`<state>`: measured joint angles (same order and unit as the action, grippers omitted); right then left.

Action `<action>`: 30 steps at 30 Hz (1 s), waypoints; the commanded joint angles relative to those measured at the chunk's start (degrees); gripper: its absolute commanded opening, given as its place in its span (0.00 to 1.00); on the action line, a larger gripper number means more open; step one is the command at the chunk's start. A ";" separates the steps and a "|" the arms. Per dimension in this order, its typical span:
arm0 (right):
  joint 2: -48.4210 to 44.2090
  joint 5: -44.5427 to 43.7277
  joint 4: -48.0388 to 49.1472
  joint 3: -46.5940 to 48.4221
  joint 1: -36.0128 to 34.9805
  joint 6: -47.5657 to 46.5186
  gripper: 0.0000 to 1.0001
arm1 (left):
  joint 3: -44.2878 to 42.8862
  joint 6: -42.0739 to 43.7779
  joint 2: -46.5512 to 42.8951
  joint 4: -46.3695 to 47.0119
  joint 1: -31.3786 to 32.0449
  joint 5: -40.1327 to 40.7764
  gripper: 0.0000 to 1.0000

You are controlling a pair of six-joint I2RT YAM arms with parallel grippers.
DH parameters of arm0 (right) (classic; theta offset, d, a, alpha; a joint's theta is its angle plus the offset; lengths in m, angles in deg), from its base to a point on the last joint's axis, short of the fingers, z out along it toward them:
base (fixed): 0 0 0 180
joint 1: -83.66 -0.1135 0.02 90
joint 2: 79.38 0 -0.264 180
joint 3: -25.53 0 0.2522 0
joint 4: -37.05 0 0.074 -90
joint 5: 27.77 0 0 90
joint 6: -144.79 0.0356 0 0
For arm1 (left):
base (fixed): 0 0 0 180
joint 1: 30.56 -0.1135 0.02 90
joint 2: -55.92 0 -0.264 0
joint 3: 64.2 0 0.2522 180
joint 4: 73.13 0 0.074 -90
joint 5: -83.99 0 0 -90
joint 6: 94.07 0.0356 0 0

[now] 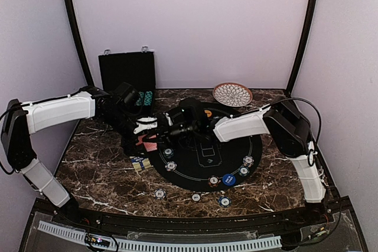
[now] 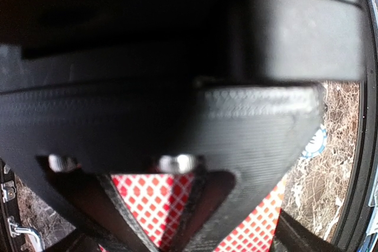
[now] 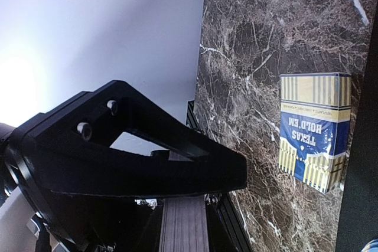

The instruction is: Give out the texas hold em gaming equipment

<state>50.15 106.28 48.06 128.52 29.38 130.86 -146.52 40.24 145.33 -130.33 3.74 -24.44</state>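
Left gripper (image 1: 147, 129) sits at the left edge of the mat (image 1: 189, 172), low over the red-backed cards (image 2: 155, 205); can't tell how wide its jaws stand, or whether it has a card; right gripper (image 1: 168, 129) meets it just inside that edge, grip equally unclear; chips (image 1: 170, 166) ring the mat's near rim; looks like card dealing; next move needs one card peeled off cleanly.

The only legible print was in the right wrist view: "TEXAS HOLD'EM", in white letters on the blue panel of a yellow-striped card box (image 3: 313, 131) lying on the bench (image 3: 254, 57) at the right of the frame. It read upside down. A smaller line beside it was too fine to read.
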 commanded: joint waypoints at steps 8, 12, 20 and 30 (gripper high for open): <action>0.86 1.45 6.10 0.43 -0.47 1.72 0.00 | 1.90 0.56 -0.55 1.82 0.19 -0.74 0.86; 1.27 1.56 7.22 0.48 -0.47 2.38 0.00 | 2.67 0.57 -0.42 1.50 0.17 -1.03 0.84; 1.18 1.57 7.93 0.43 -0.59 2.77 0.00 | 3.88 -0.14 -0.60 2.64 0.24 -1.39 0.95; 1.38 1.06 6.24 0.83 -0.49 1.98 0.00 | 4.36 -0.36 -1.53 3.58 0.24 0.05 0.82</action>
<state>51.86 106.59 50.27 128.52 29.34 133.11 -142.95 40.02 145.35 -125.52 3.74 -25.47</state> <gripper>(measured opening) 0.137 0.853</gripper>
